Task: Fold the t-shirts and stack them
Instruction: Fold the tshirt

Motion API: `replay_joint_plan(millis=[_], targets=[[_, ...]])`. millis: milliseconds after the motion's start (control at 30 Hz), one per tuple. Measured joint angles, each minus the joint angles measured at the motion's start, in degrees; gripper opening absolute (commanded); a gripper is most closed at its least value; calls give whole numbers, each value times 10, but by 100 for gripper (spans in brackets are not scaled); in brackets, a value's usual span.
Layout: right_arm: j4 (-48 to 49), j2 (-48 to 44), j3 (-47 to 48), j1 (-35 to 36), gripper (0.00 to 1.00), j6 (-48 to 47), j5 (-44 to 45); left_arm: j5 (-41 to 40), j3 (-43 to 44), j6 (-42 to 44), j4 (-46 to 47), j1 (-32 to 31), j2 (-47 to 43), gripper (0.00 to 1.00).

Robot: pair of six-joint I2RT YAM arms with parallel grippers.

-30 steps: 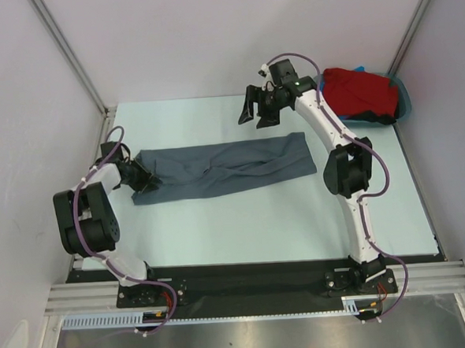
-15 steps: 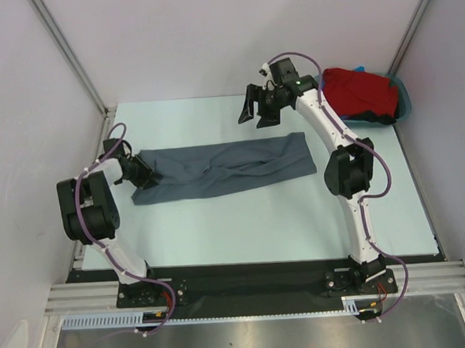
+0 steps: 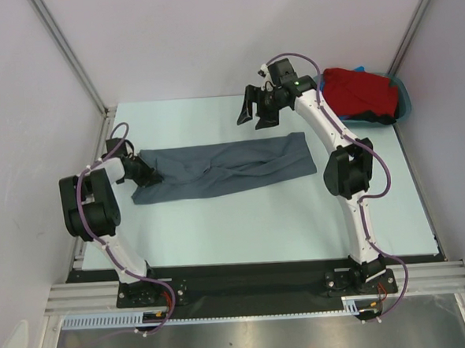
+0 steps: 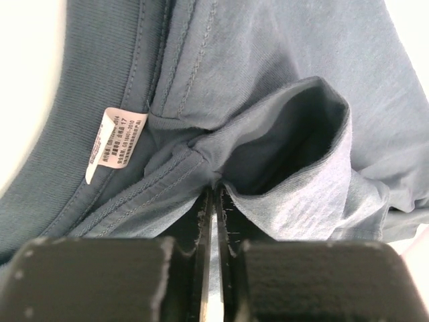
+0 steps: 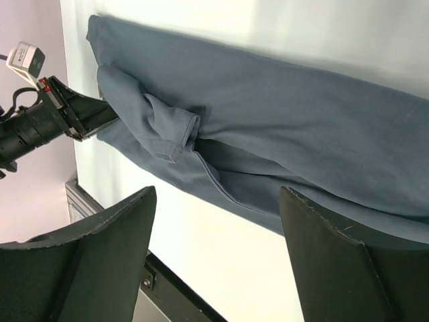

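The long slate-grey cotton t-shirt [image 3: 224, 168] lies as a rumpled band across the middle of the pale desk [image 3: 244, 228]. The bright red t-shirt [image 3: 358, 91] is heaped in the teal plastic tub [image 3: 404, 100] at the far right corner.

The likely risk is that the left arm's fingers [image 3: 149, 177], pressed together on a thin pinch of grey cloth near the collar and the white care label [image 4: 114, 144], catch only one layer. A pull would then bunch the fold or let the cloth slip free.

The left arm is doubled back low at the desk's left edge. The right arm's fingers [image 3: 256, 112] are spread wide above the shirt's far edge, holding nothing.
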Motion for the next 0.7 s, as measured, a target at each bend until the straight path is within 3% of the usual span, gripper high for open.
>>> replay_joint_plan(millis=[400, 700], targets=[[-4, 0, 0, 2, 79, -1, 0, 12, 7, -3, -18, -2, -19, 12], [-12, 0, 0, 2, 79, -7, 0, 32, 25, -20, -30, -3, -43, 8]])
